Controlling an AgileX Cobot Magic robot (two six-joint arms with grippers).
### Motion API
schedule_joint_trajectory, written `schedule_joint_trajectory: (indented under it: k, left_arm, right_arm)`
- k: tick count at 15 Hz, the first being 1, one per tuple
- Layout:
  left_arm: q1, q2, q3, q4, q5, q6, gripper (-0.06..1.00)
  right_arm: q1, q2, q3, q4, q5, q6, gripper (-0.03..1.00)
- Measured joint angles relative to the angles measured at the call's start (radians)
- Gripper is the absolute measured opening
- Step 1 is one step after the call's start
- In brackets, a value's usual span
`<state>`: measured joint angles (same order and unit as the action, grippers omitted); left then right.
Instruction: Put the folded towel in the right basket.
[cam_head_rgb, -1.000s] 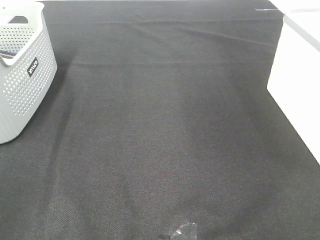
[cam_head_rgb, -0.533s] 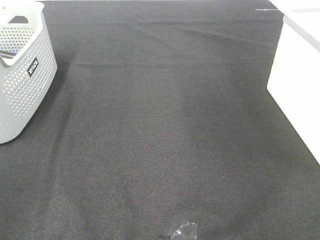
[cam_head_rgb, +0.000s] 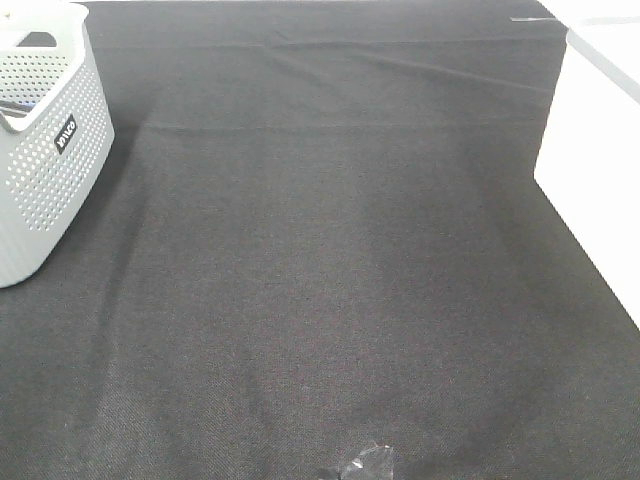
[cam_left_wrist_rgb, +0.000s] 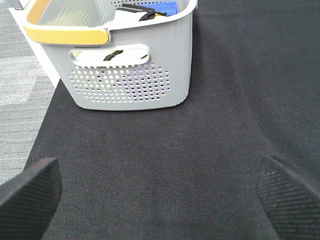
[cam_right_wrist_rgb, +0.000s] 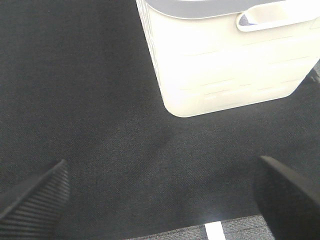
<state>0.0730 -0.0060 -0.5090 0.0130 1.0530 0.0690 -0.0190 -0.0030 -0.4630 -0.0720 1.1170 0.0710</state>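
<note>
No folded towel shows on the black cloth in any view. The right basket (cam_head_rgb: 598, 150) is white and stands at the table's right edge; it also shows in the right wrist view (cam_right_wrist_rgb: 225, 65), its inside hidden. My right gripper (cam_right_wrist_rgb: 162, 170) is open and empty, a short way in front of that basket above the cloth. My left gripper (cam_left_wrist_rgb: 160, 172) is open and empty, facing the grey perforated basket (cam_left_wrist_rgb: 135, 80). Neither gripper shows in the exterior high view.
The grey basket (cam_head_rgb: 50, 170) with a yellow handle (cam_left_wrist_rgb: 65, 34) stands at the far left and holds blue and white items (cam_left_wrist_rgb: 150, 10). A small shiny crumpled object (cam_head_rgb: 365, 465) lies at the front edge. Grey floor (cam_left_wrist_rgb: 20, 90) lies beyond the table's left edge.
</note>
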Motion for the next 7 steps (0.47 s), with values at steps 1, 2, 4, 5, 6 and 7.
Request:
schedule_joint_trajectory:
  k: [1,2,4,5,6,7]
  left_arm:
    - [0.000,0.000,0.000,0.000,0.000,0.000,0.99]
    - [0.000,0.000,0.000,0.000,0.000,0.000,0.99]
    - [0.000,0.000,0.000,0.000,0.000,0.000,0.99]
    - [0.000,0.000,0.000,0.000,0.000,0.000,0.99]
    - [0.000,0.000,0.000,0.000,0.000,0.000,0.99]
    - [0.000,0.000,0.000,0.000,0.000,0.000,0.99]
  right_arm:
    - [0.000,0.000,0.000,0.000,0.000,0.000,0.96]
    - [0.000,0.000,0.000,0.000,0.000,0.000,0.96]
    - [0.000,0.000,0.000,0.000,0.000,0.000,0.96]
    - [0.000,0.000,0.000,0.000,0.000,0.000,0.96]
    - [0.000,0.000,0.000,0.000,0.000,0.000,0.96]
    - [0.000,0.000,0.000,0.000,0.000,-0.001,0.96]
